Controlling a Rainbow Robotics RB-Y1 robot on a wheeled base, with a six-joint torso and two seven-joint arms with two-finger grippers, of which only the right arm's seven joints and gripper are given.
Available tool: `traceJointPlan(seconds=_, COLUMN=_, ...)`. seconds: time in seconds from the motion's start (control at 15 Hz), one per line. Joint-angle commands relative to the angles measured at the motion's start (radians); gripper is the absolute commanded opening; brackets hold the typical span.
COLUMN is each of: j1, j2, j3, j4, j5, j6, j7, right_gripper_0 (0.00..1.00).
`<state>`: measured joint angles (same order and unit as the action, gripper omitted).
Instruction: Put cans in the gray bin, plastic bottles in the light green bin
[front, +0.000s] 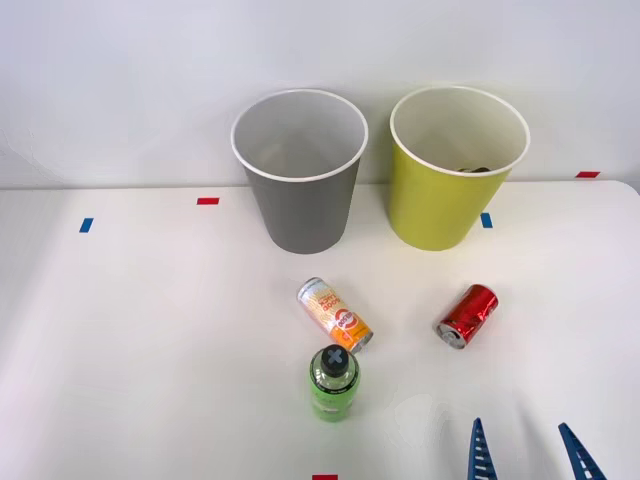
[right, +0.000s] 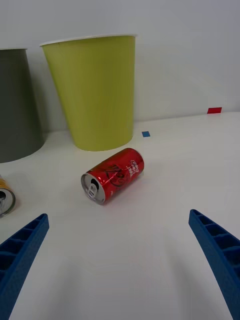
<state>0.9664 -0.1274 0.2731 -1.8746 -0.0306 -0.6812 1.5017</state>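
White table (front: 120, 330) against a plain wall. Front view: your right gripper (front: 530, 455) sits with jaws spread and empty, red can (front: 466, 315) lying on its side just ahead of them. Orange-and-white can (front: 335, 314) and green bottle (front: 333, 383) lie off to the jaws' left; gray bin (front: 300, 185) and light green bin (front: 445, 190) stand beyond. Wrist view: red can (right: 114, 174) lies ahead, between the blue fingers (right: 22, 250), open end angled toward them. Likely light, thin-walled, slick, prone to roll. Take it across mid-body, gently.
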Motion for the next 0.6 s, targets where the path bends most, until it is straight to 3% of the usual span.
traceJointPlan(seconds=0.07, j1=0.000, j2=0.000, j3=0.000, j4=0.000, j5=0.000, j6=0.000, j7=0.000, right_gripper_0=0.97)
traceJointPlan(seconds=0.6, j1=0.000, j2=0.000, j3=0.000, j4=0.000, j5=0.000, j6=0.000, j7=0.000, right_gripper_0=0.97)
